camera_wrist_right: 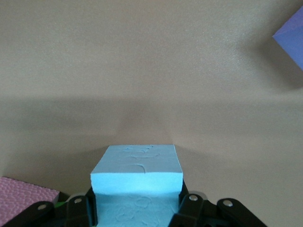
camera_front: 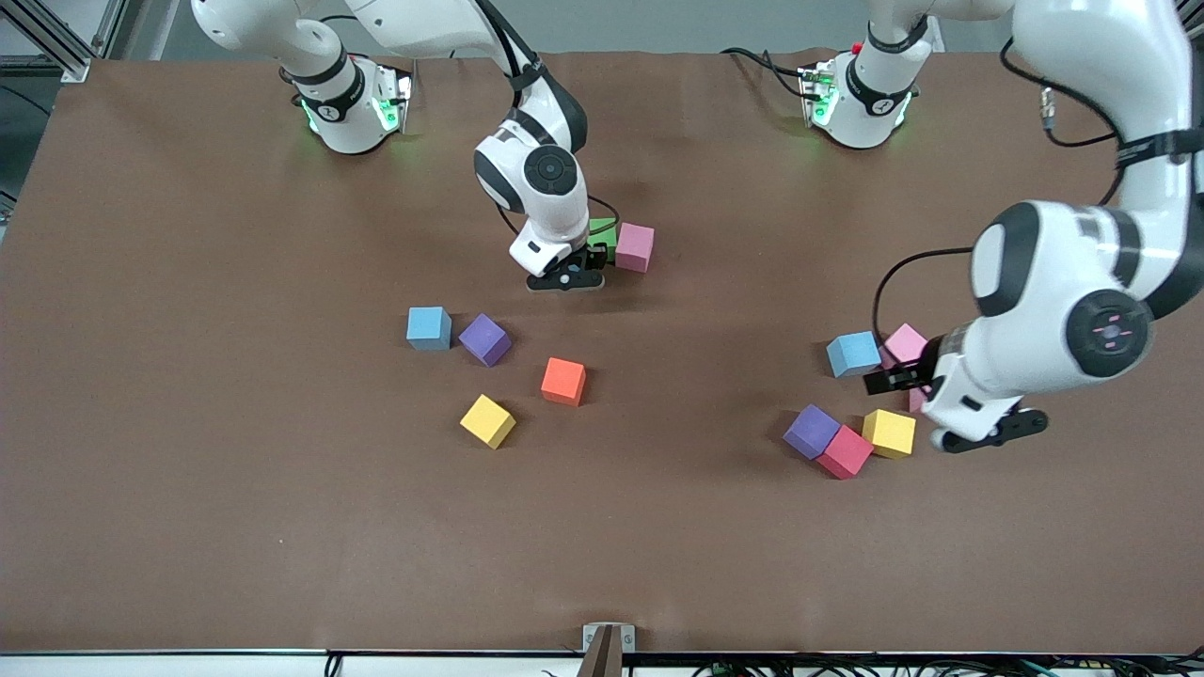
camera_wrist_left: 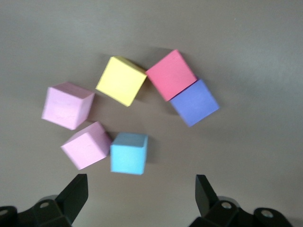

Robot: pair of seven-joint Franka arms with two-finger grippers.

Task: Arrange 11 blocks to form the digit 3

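Observation:
My right gripper (camera_front: 593, 257) is shut on a light blue block (camera_wrist_right: 137, 172), low over the table beside a green block (camera_front: 603, 229) and a pink block (camera_front: 635, 246); the front view hides the held block. My left gripper (camera_wrist_left: 140, 194) hangs open and empty over a cluster at the left arm's end of the table: a blue block (camera_wrist_left: 129, 152), two pink blocks (camera_wrist_left: 67, 105) (camera_wrist_left: 86, 144), and yellow (camera_wrist_left: 121, 80), red (camera_wrist_left: 171, 74) and purple (camera_wrist_left: 194, 102) blocks. Mid-table lie loose blue (camera_front: 429, 328), purple (camera_front: 485, 338), orange (camera_front: 563, 381) and yellow (camera_front: 487, 420) blocks.
The brown table (camera_front: 235, 489) stretches bare toward the front camera. Both arm bases (camera_front: 353, 103) (camera_front: 861, 99) stand along the table's edge farthest from the front camera. A small bracket (camera_front: 608, 644) sits at the table's near edge.

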